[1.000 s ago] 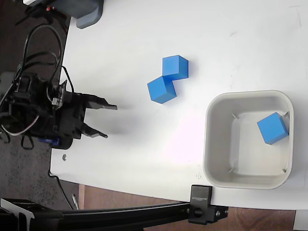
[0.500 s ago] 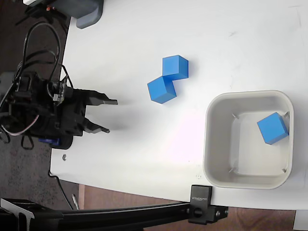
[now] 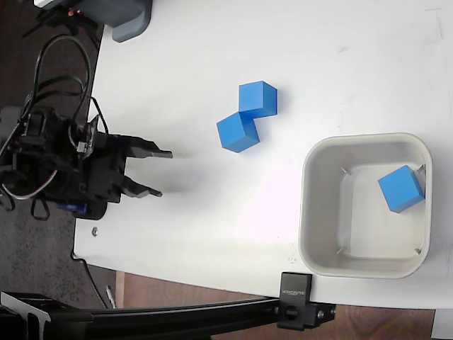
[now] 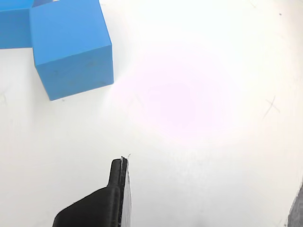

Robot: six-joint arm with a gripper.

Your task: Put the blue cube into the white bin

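In the fixed view two blue cubes touch each other on the white table, one (image 3: 257, 98) above and one (image 3: 238, 132) below and to its left. A third blue cube (image 3: 401, 188) lies inside the white bin (image 3: 310, 212), against its right wall. My gripper (image 3: 160, 173) is at the table's left edge, well left of the two table cubes, open and holding nothing. The wrist view shows one black finger (image 4: 115, 191) at the bottom, the nearer cube (image 4: 71, 45) at the upper left, and part of the other cube (image 4: 14, 23) behind it.
A grey device (image 3: 129, 18) sits at the table's top-left corner. A black clamp (image 3: 297, 301) on a bar grips the table's bottom edge just below the bin. Cables (image 3: 49, 71) hang off the table to the left of the arm.
The gripper has shifted slightly upward in the fixed view and stayed open. The three cubes and the bin have not moved.
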